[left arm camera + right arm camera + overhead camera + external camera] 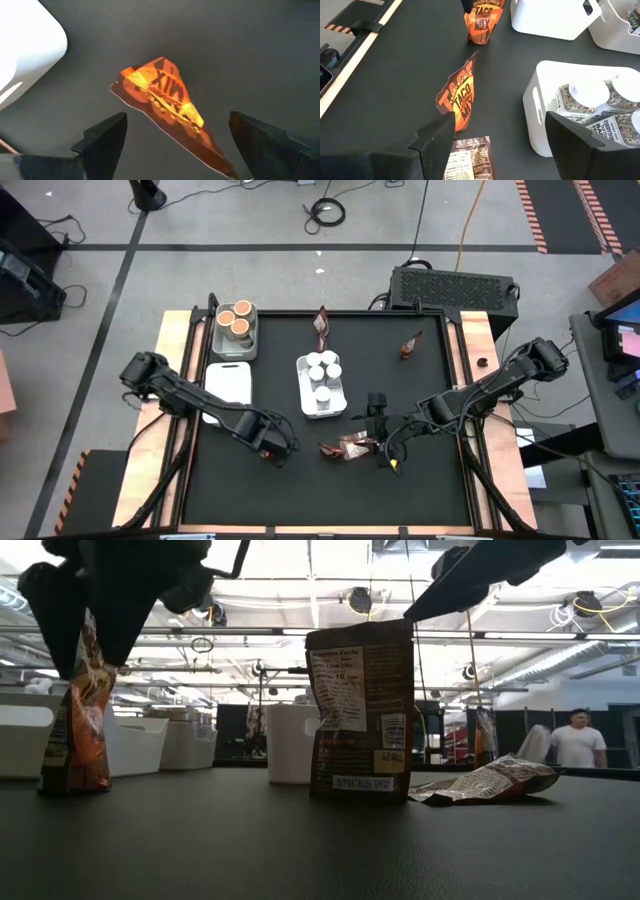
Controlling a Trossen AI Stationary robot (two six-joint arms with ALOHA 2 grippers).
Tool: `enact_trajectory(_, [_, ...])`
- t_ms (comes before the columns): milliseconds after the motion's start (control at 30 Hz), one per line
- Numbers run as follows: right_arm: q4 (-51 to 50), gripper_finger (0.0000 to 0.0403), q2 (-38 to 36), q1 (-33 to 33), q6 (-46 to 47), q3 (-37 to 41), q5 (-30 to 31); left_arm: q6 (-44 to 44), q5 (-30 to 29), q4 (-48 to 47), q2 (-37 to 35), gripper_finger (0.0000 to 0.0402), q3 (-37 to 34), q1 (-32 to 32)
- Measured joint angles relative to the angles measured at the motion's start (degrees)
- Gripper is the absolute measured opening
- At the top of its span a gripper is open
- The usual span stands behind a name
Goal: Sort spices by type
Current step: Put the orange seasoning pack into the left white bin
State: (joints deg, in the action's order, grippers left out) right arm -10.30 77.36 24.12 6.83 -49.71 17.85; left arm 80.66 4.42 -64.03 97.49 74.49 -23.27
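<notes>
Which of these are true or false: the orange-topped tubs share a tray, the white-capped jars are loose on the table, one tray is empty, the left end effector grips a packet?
1. The orange-topped tubs sit together in one tray. True.
2. The white-capped jars lie loose on the table. False: they stand in a white tray.
3. The tray beside the left arm holds nothing. True.
4. The left end effector grips a packet. False: it is open over a taco mix packet, not closed on it.

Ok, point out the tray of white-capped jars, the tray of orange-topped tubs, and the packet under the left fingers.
tray of white-capped jars [303,366], high view, bare left rim.
tray of orange-topped tubs [222,340], high view, lower-left rim.
packet [165,97], left wrist view, printed front.
</notes>
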Motion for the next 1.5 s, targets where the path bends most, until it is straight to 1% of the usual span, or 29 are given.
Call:
enact_trajectory(233, [-0.9,0.0265,0.0,0.0,0.0,0.0,0.0,0.0,3.0,0.7,0.8,0.0351,-2.5,0.0])
enact_trajectory(367, [-1.0,0.0265,0.0,0.0,0.0,0.0,0.0,0.0,3.2,0.5,0.8,0.0332,-3.0,0.0])
enact_trajectory(567, [-0.9,0.0265,0.0,0.0,0.0,0.0,0.0,0.0,3.2,0.5,0.8,0.0272,-3.0,0.0])
enact_trajectory(733, [-0.9,0.0265,0.0,0.0,0.0,0.0,0.0,-0.1,3.2,0.5,0.8,0.0213,-3.0,0.0])
enact_trajectory(900, [-0.9,0.0265,0.0,0.0,0.0,0.0,0.0,-0.8,3.1,0.5,0.8,0.0145,-3.0,0.0])
enact_trajectory(1200, [-1.1,0.0265,0.0,0.0,0.0,0.0,0.0,-6.2,1.5,0.5,0.8,0.0017,-3.0,0.1])
enact_trajectory(1267, [-1.2,0.0265,0.0,0.0,0.0,0.0,0.0,-7.6,0.4,0.3,0.8,0.0006,-2.4,0.3])
enact_trajectory(1400, [-1.2,0.0265,0.0,0.0,0.0,0.0,0.0,-10.8,-0.1,-0.2,0.1,0.0004,0.5,1.5])
enact_trajectory(1500, [-1.2,0.0265,0.0,0.0,0.0,0.0,0.0,-13.0,-1.9,-3.4,-1.1,0.0004,3.9,3.3])
